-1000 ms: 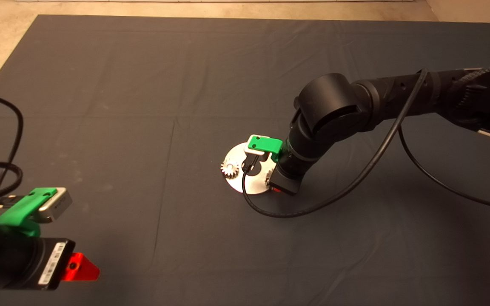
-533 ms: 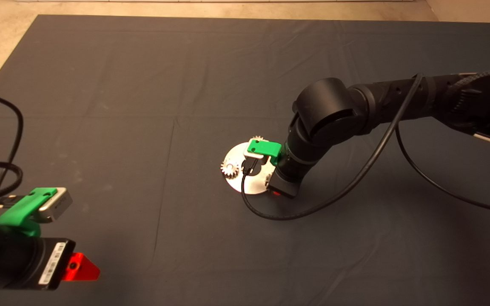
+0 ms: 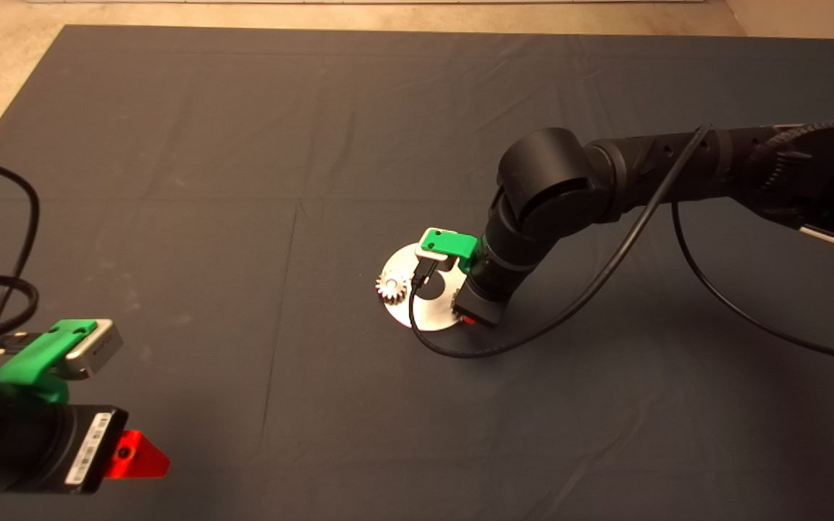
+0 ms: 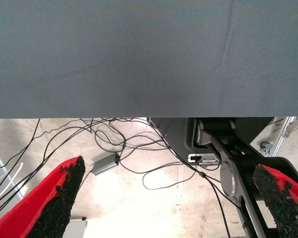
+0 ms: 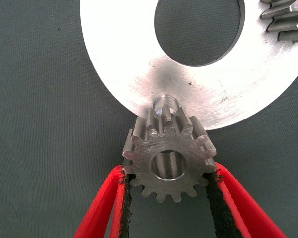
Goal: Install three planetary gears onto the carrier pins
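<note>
The shiny carrier disc [image 3: 424, 311] lies mid-mat and also shows in the right wrist view [image 5: 124, 69]. One planetary gear [image 3: 392, 287] sits on its left edge. My right gripper [image 3: 472, 318] is over the disc's right near edge, shut on a second gear [image 5: 168, 163]. It holds this gear tilted, just off a bare carrier pin [image 5: 164, 103] at the rim. Another gear [image 5: 284, 15] sits on the disc across the centre hole. My left gripper [image 3: 135, 456] is parked at the lower left, open and empty [image 4: 169, 198].
The right arm's black cable [image 3: 533, 336] loops over the mat just right of the disc. Past the mat's edge the left wrist view shows floor cables [image 4: 114, 144] and a black stand [image 4: 228, 163].
My right gripper has moved slightly toward the far side and shifted a little left over the disc's right edge with the gear. A gear glimpsed at the disc's far edge is now hidden. The left arm has not moved.
</note>
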